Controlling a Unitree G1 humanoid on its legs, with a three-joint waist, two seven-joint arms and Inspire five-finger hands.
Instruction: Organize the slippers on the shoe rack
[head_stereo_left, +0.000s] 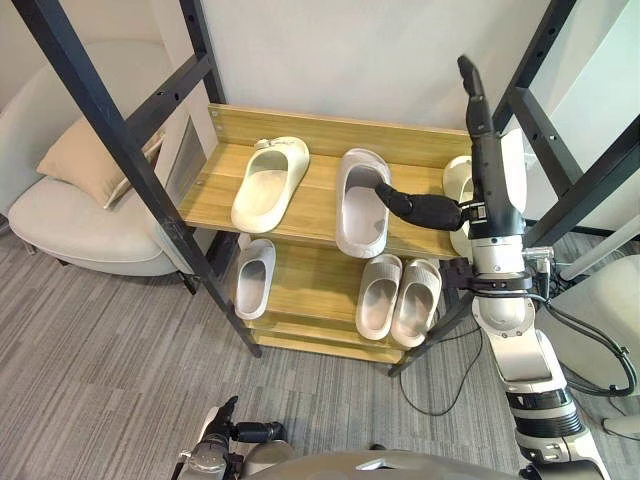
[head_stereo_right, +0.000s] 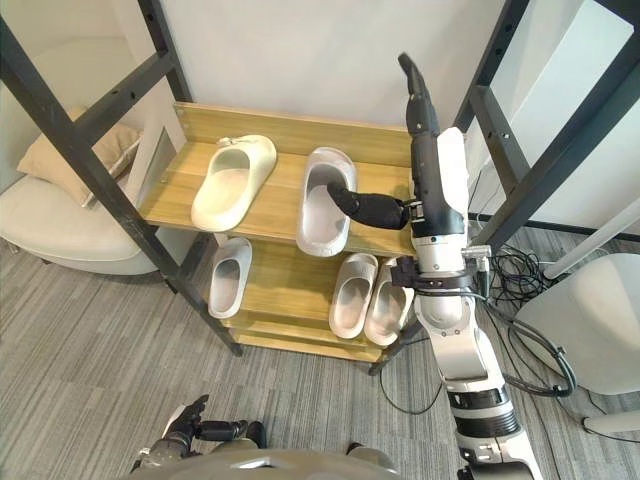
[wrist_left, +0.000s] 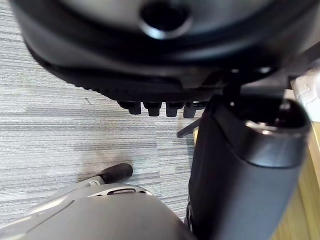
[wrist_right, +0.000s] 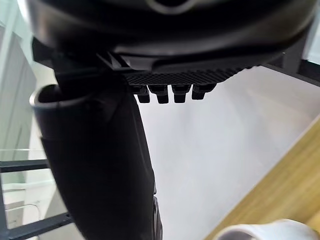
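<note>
1. Right robot hand (head_stereo_left: 487, 175) is open, fingers straight up, thumb stretched sideways to the grey slipper (head_stereo_left: 358, 215) on the shoe rack's (head_stereo_left: 300, 125) top shelf.
2. Cream slipper (head_stereo_left: 268, 182) lies beside the grey one; white slipper (head_stereo_left: 458, 183) sits behind the hand.
3. Lower shelf holds a single slipper (head_stereo_left: 254, 277) and a pair (head_stereo_left: 415, 300).
4. Left robot hand (head_stereo_right: 188, 428) hangs low, fingers relaxed.

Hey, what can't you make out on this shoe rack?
White foam slipper, right end of the wooden top shelf: mostly behind the right hand, both eye views.
Thumb touching the grey foam slipper or not: unclear from above.
Lower pale slippers' far ends: under the top shelf.
</note>
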